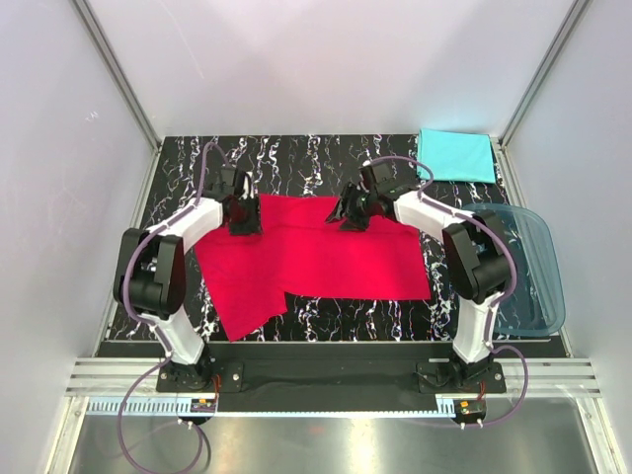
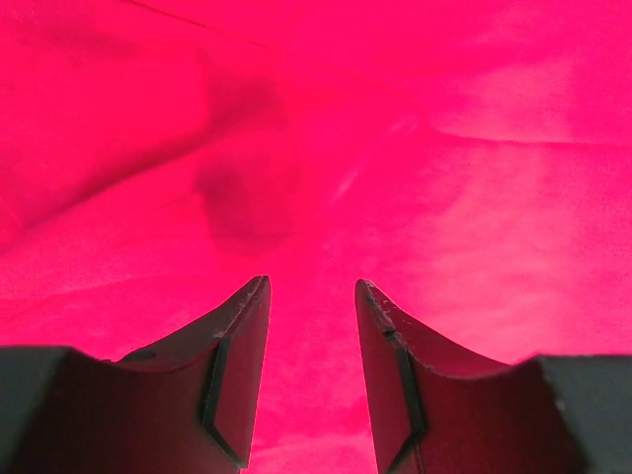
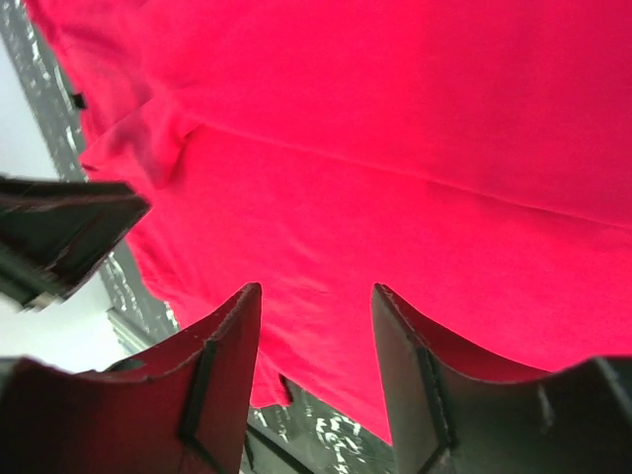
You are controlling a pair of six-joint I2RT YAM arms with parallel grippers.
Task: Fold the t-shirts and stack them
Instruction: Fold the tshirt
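Note:
The red t-shirt lies spread on the black marbled table, with a flap reaching toward the front left. The turquoise t-shirt lies folded flat at the back right corner. My left gripper is at the red shirt's far left edge. In the left wrist view it is open, with only red cloth beneath it. My right gripper is at the shirt's far edge near the middle. It is open over the red cloth's edge, with nothing between the jaws.
A translucent blue plastic tub stands at the table's right edge beside the right arm. White walls enclose the table on three sides. The left gripper also shows in the right wrist view, close by.

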